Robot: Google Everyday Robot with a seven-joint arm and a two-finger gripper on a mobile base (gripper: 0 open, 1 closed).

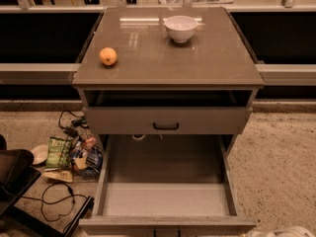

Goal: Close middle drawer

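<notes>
Camera view: middle drawer pulled fully out; likely light, stiff, free-sliding; push flat front mid-width; gripper at bottom-right edge, spread or pressed together cannot tell

Only a white rounded sliver of the arm at the bottom-right edge, gripper out of view

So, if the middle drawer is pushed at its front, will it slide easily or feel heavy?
The middle drawer looks nearly empty, so it is probably light and should slide in easily. It looks stiff, so a push at its front should not bend it. The gripper is at the bottom right corner, beside that front.
</notes>
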